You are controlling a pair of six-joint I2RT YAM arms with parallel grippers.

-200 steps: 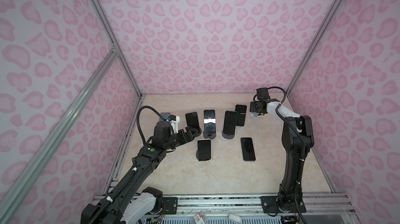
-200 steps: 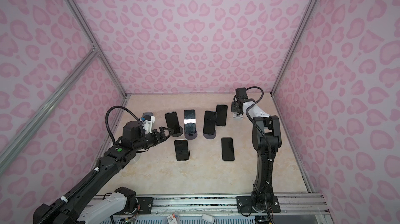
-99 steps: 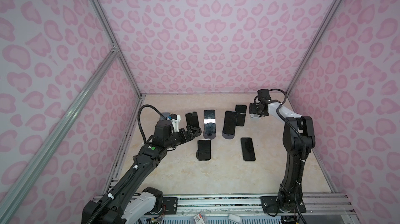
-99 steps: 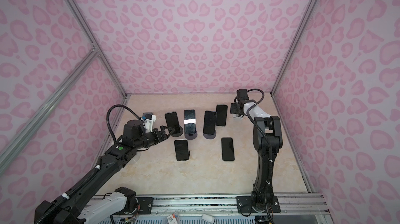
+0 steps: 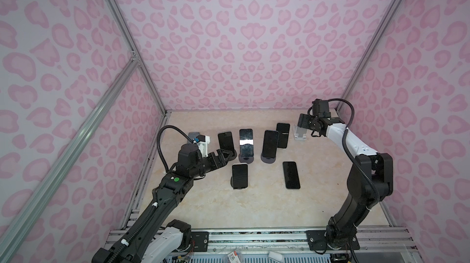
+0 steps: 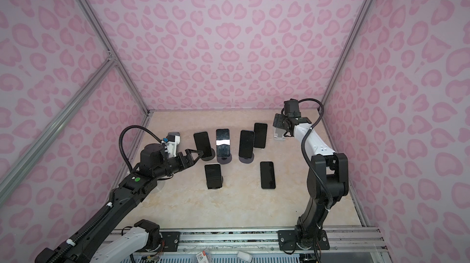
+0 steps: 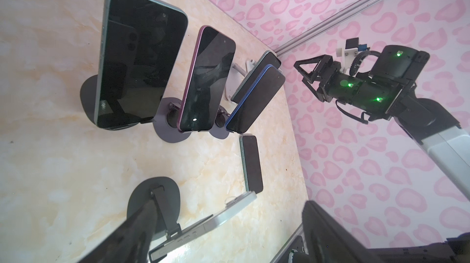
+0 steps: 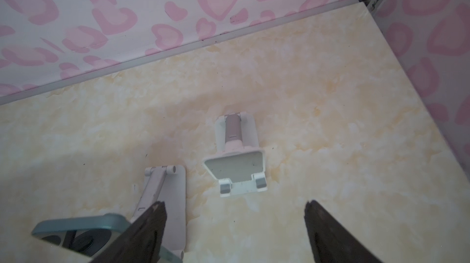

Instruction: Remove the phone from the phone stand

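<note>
Several dark phones lean on stands in a row, the leftmost phone [image 5: 225,141] among them, and one phone [image 5: 239,175] sits on a dark stand [image 7: 152,198] in front. My left gripper [image 5: 225,155] is open between these two, touching neither. In the left wrist view the front phone [image 7: 216,219] shows edge-on between the open fingers [image 7: 137,231]. My right gripper [image 8: 235,203] is open and empty above an empty white stand [image 8: 236,170] at the back right [image 5: 299,134].
One phone [image 5: 291,174] lies flat on the marble floor right of centre. A teal phone [image 8: 76,226] on a white stand [image 8: 162,190] is close beside my right gripper's finger. Pink patterned walls with metal rails enclose the floor on three sides.
My right gripper's jaws have opened wide above the empty white stand and it has risen clearly. The left arm has barely moved.
</note>
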